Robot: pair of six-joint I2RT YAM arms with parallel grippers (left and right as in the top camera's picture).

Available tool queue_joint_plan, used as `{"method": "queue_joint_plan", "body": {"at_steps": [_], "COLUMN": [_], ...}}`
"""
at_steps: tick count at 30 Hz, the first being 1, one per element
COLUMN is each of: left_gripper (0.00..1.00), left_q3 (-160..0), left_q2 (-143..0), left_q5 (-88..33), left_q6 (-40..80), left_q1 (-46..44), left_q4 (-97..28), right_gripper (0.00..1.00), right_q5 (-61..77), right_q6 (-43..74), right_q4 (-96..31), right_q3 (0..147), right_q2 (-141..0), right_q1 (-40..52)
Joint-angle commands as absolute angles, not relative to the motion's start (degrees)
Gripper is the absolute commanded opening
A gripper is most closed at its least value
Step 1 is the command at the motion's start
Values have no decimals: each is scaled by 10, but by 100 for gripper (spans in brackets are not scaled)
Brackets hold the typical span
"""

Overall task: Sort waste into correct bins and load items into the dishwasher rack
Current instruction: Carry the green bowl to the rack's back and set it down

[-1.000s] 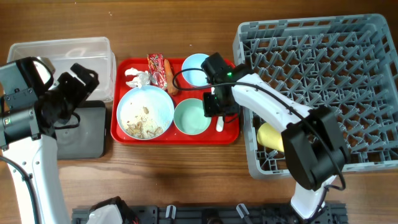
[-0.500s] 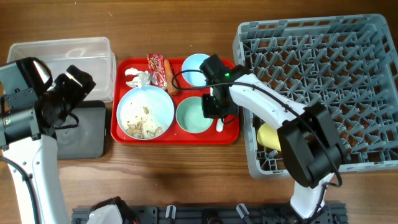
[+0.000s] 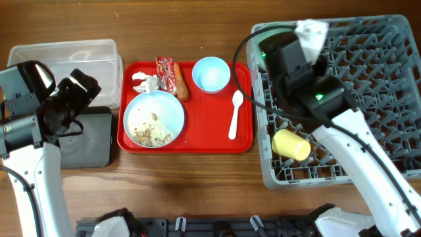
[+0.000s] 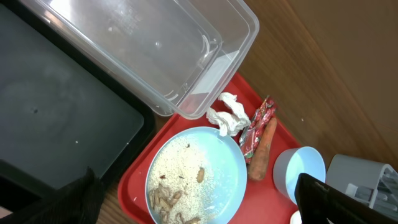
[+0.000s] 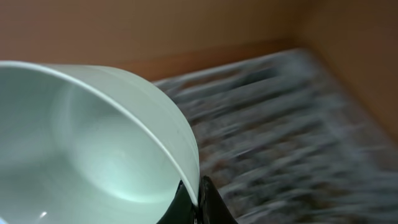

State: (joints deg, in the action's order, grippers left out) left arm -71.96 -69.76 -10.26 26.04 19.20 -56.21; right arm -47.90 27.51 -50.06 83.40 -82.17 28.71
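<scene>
Bowl status: green bowl [image 5: 81, 124] is off the counter [image 3: 184, 191], held tilted over the rack [image 3: 368, 79], pale and glossy, inside clean. Right fingers [image 5: 208, 211] pinch its rim at the lower edge; two dark fingers show, one on each side of the rim.

Right wrist view only: bowl fills the left half, with the grey rack lattice blurred behind it. Overhead view: the right arm sits over the rack's far left corner and covers the bowl, so its height above the pegs cannot be told.

Overhead also shows the cup [image 3: 291, 144] on its side in the rack's near left part. On the red tray [image 3: 207, 135]: plate [image 3: 153, 118] with scraps, blue bowl [image 3: 210, 74], spoon [image 3: 235, 113], tissue [image 3: 145, 83], wrapper [image 3: 164, 72], carrot [image 3: 179, 82].

Left wrist view: left fingers [image 4: 323, 196] spread wide, holding nothing, above the black tray [image 4: 56, 118] and plate edge. Tub [image 4: 155, 43] holds nothing.
</scene>
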Motion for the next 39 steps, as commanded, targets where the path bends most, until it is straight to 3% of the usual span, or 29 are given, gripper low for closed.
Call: {"method": "queue_joint_plan", "body": {"at_steps": [1, 7, 13, 24, 32, 34, 35, 36, 39], "left_gripper": [100, 100, 100, 100, 100, 100, 100, 100, 100], "left_q3": [-724, -724, -724, -724, -724, -724, -724, -724, -724], "left_q2": [-695, -695, -695, -695, -695, -695, -695, -695, -695], "left_q5": [-93, -93, -93, -93, -93, -93, -93, -93, -93], "left_q6": [262, 262, 262, 262, 262, 262, 262, 262, 262], "left_q1": [194, 194, 194, 194, 194, 194, 194, 194, 194], "left_q4": [-561, -561, -561, -561, -561, -561, -561, -561, -561], "right_gripper": [4, 4, 4, 4, 4, 14, 35, 43, 50], "right_q5": [-728, -737, -674, -646, -626, -625, -624, -624, -613], "right_q6": [229, 209, 167, 133, 106, 85, 78, 77, 75], "right_q4": [-502, -494, -477, -444, -444, -443, -443, -444, -453], "right_q3": [829, 829, 829, 829, 829, 829, 829, 830, 841], "right_q2": [-874, -929, -997, -1099, -1108, -1108, -1108, -1108, -1105], "right_q1": [221, 91, 25, 32, 110, 140, 160, 174, 208]}}
